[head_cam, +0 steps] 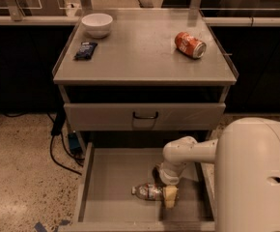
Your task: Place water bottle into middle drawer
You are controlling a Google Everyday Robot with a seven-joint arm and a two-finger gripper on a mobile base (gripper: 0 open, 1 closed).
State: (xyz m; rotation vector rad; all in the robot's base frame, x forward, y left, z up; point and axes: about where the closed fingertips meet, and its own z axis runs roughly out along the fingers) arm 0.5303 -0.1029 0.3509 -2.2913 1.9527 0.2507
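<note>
Bottle [148, 192] lies on its side on the drawer [110, 175] floor, near the front edge, right of centre, cap pointing left. Gripper [170, 195] sits at its base end; fully open, let go. Judgement: rise straight up so the bottle doesn't roll.

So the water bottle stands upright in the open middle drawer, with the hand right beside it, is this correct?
Not quite. The camera view shows the water bottle lying on its side, not upright. The rest holds: it is in the open middle drawer, with the hand right beside it.
</note>
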